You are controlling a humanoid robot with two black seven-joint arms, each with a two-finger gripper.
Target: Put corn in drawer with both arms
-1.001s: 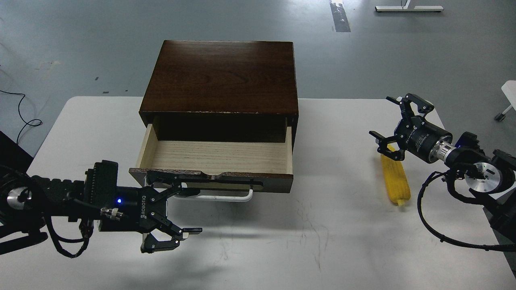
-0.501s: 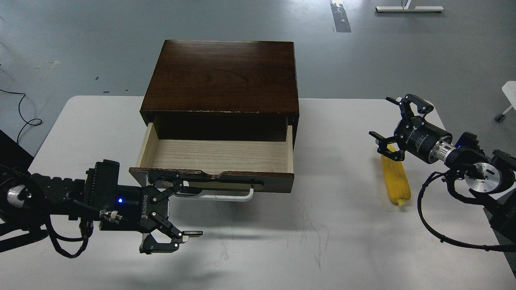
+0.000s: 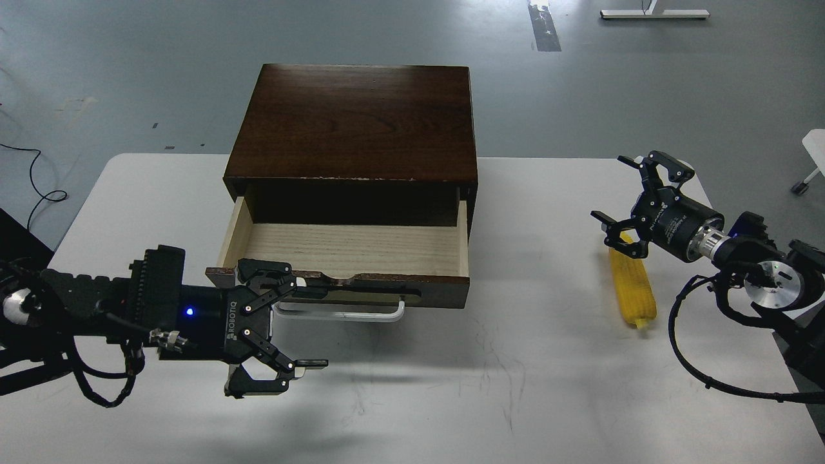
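The drawer (image 3: 348, 248) is pulled out of the dark cabinet; its pale interior holds nothing, and its white bar handle (image 3: 341, 314) faces me. The yellow corn (image 3: 633, 287) lies on the white table at the right. My left gripper (image 3: 293, 325) is open, just in front of the drawer's left front corner, with its upper fingers by the front edge and its lower fingers over the table. It holds nothing. My right gripper (image 3: 628, 200) is open and hovers just above the corn's far end, holding nothing.
The dark wooden cabinet (image 3: 354, 122) stands at the back middle of the white table (image 3: 515, 386). The table's edges are near both arms. The grey floor lies beyond.
My left gripper has risen slightly and shifted a little right, closer to the drawer front. The right arm and the corn have barely moved.
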